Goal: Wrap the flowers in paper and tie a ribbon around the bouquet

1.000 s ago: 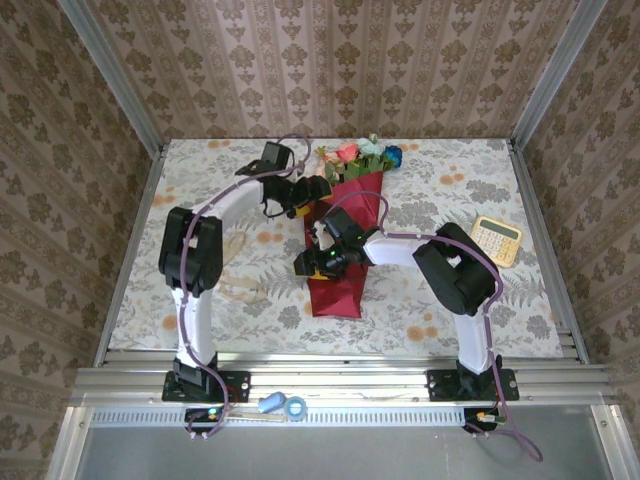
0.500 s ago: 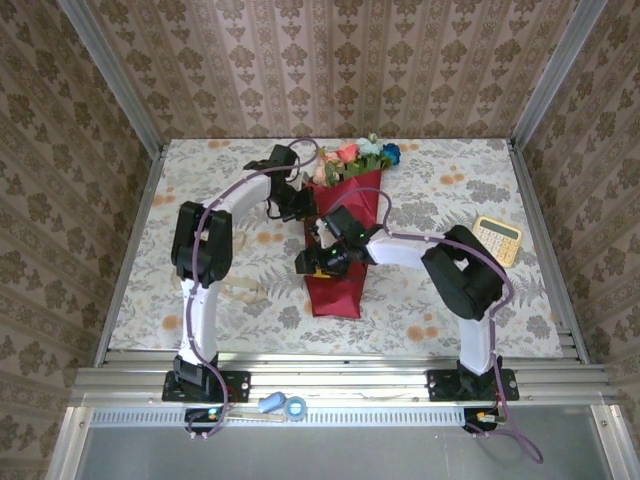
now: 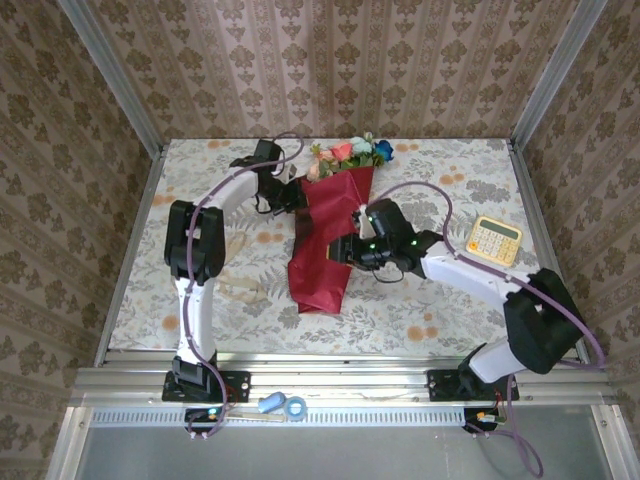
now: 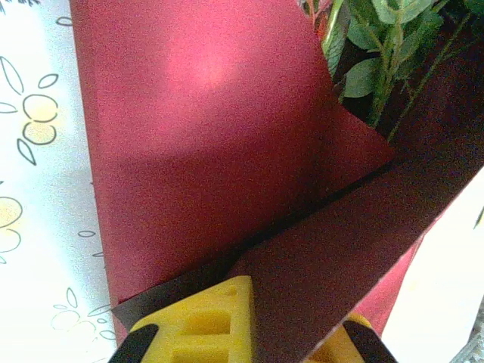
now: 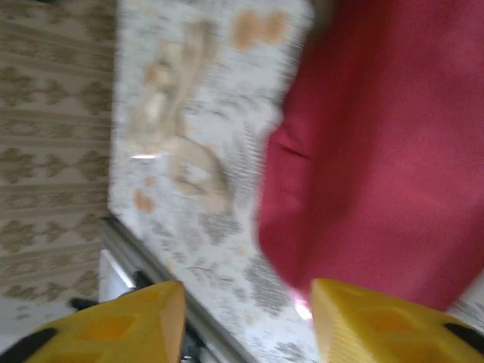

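The bouquet lies on the table as a slim cone of crimson paper (image 3: 325, 240), with the flowers (image 3: 350, 152) at its far, wide end. My left gripper (image 3: 290, 195) sits at the cone's upper left edge. It is shut on a flap of the paper (image 4: 227, 136), which runs between the yellow fingers (image 4: 204, 325); green stems and leaves (image 4: 378, 53) show past the fold. My right gripper (image 3: 345, 250) hovers beside the cone's right edge, open, with only tablecloth between its fingertips (image 5: 151, 318). The cream ribbon (image 3: 240, 290) lies loose to the cone's left, blurred in the right wrist view (image 5: 185, 155).
A yellow calculator (image 3: 495, 240) rests at the right of the table. Small blue items (image 3: 283, 405) sit on the front rail between the arm bases. Patterned walls close in the table on three sides.
My left gripper closed on the paper's upper left edge. My right gripper drew back off the cone to its right side, its jaws narrowing. The cone's narrow end swung left.
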Available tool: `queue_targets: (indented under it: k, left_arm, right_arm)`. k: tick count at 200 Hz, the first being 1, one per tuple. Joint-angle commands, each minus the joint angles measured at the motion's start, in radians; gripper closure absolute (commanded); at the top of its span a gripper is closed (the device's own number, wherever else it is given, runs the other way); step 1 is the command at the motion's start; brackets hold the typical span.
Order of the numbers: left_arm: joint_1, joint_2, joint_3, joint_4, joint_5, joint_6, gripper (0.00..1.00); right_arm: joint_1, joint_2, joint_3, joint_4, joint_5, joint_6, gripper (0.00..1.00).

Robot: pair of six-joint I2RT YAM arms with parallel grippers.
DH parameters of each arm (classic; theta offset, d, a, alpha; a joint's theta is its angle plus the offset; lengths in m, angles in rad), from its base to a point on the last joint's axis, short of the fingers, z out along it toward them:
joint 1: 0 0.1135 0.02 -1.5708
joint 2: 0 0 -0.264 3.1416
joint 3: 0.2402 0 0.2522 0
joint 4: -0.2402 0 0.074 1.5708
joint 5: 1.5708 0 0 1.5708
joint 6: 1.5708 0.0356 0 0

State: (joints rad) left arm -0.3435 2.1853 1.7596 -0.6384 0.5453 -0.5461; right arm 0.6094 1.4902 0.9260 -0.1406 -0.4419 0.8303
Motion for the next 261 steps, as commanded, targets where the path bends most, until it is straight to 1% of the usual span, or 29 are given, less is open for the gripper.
queue_targets:
  k: [1,14,36,71,74,84,98,111,124,136,153,165,170,186,207,219,230,261]
  left_arm:
    - [0.018,-0.013,-0.018,0.045,0.044,-0.025,1.0]
    - [0.021,-0.016,-0.034,0.055,0.048,-0.029,1.0]
    - [0.027,-0.018,-0.042,0.065,0.052,-0.035,1.0]
    - [0.032,-0.029,-0.029,0.051,0.054,-0.043,1.0]
    - [0.034,-0.035,-0.03,0.048,0.049,-0.044,0.97]
    - [0.037,-0.067,-0.036,0.028,0.016,-0.048,0.81]
    - [0.041,-0.127,-0.049,-0.023,-0.052,-0.05,0.71]
    - [0.042,-0.202,-0.072,-0.083,-0.134,-0.058,0.59]
    - [0.033,-0.295,-0.123,-0.129,-0.212,-0.091,0.57]
    - [0.01,-0.393,-0.196,-0.141,-0.251,-0.133,0.54]
    - [-0.053,-0.52,-0.296,-0.14,-0.266,-0.214,0.54]
    - [-0.106,-0.588,-0.387,-0.095,-0.232,-0.291,0.54]
    - [-0.151,-0.609,-0.425,-0.071,-0.214,-0.329,0.54]
    - [-0.22,-0.644,-0.555,0.027,-0.15,-0.453,0.57]
    - [-0.289,-0.62,-0.701,0.24,-0.088,-0.584,0.6]
    - [-0.302,-0.566,-0.728,0.293,-0.071,-0.599,0.62]
    - [-0.304,-0.516,-0.73,0.277,-0.084,-0.571,0.65]
    - [-0.293,-0.432,-0.791,0.257,-0.133,-0.508,0.71]
  right_arm:
    - [0.02,0.059,-0.028,0.01,0.028,0.082,0.64]
    - [0.029,0.095,-0.019,0.025,0.028,0.104,0.71]
    - [0.039,0.168,0.014,0.009,0.034,0.125,0.76]
    - [0.043,0.282,0.061,-0.069,0.05,0.133,0.77]
    - [0.043,0.29,0.063,-0.077,0.053,0.133,0.77]
    - [0.043,0.309,0.065,-0.091,0.057,0.133,0.77]
    - [0.044,0.323,0.065,-0.104,0.06,0.132,0.77]
    - [0.046,0.332,0.068,-0.116,0.057,0.124,0.77]
    - [0.046,0.339,0.072,-0.125,0.055,0.117,0.76]
    - [0.046,0.346,0.08,-0.138,0.054,0.107,0.75]
    - [0.046,0.353,0.089,-0.145,0.055,0.101,0.74]
    - [0.046,0.358,0.095,-0.145,0.053,0.1,0.74]
    - [0.046,0.361,0.097,-0.143,0.051,0.101,0.74]
    - [0.046,0.37,0.104,-0.141,0.04,0.099,0.74]
    - [0.046,0.37,0.105,-0.137,0.032,0.095,0.74]
    - [0.044,0.37,0.109,-0.138,0.028,0.088,0.73]
    - [0.043,0.366,0.113,-0.138,0.022,0.08,0.73]
    - [0.016,0.325,0.129,-0.137,-0.002,0.043,0.62]
